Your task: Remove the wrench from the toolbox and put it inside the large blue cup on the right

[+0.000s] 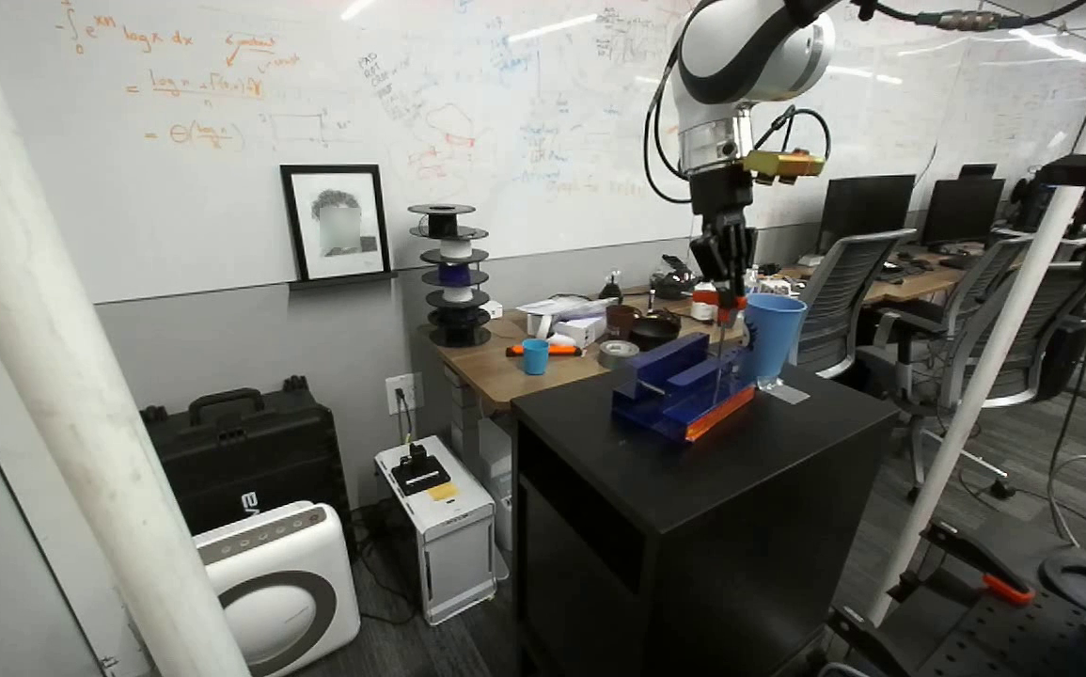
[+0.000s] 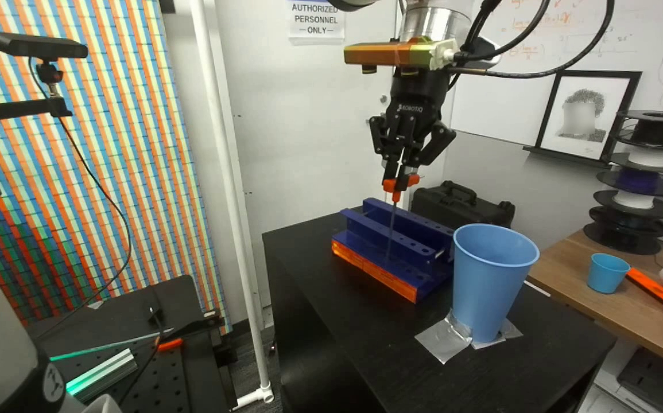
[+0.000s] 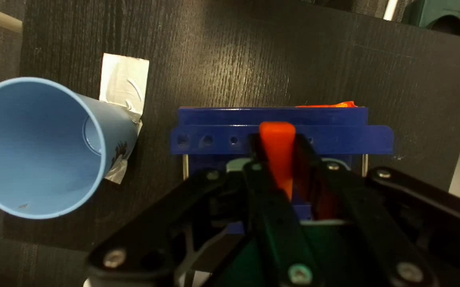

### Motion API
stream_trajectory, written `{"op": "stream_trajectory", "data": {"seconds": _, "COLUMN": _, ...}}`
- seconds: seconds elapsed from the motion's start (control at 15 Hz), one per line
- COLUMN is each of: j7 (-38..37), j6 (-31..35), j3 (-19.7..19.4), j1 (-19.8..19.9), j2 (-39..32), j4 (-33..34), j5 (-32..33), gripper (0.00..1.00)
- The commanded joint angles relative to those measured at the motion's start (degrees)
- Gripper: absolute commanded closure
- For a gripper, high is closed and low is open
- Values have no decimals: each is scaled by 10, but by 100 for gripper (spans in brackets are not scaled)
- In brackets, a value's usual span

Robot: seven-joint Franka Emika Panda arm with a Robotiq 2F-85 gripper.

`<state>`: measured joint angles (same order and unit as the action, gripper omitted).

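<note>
Framed portrait (image 1: 336, 223) near stacked spools (image 1: 455, 275)

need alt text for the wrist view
A black tool grips an orange-handled wrench over a dark blue toolbox. At left of the picture, a light-blue cup stands on a black surface with silver tape at its base.

Wrist view: the left edge crops the light-blue cup (image 3: 46, 155); blurred jaws hide part of the dark blue toolbox (image 3: 333, 137). Both exterior views crop the Panda arm (image 1: 754, 56).
</note>
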<state>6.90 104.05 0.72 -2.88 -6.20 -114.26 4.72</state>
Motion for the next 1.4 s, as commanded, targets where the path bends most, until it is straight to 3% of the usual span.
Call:
{"op": "stream_trajectory", "data": {"seconds": 0.0, "j7": -1, "j6": 7, "j3": 2, "j1": 7, "j2": 14, "j4": -3, "j5": 12, "gripper": 85}}
{"op": "stream_trajectory", "data": {"seconds": 1.33, "j7": 9, "j6": -30, "j3": 3, "j1": 10, "j2": 135, "j4": 54, "j5": 11, "gripper": 86}}
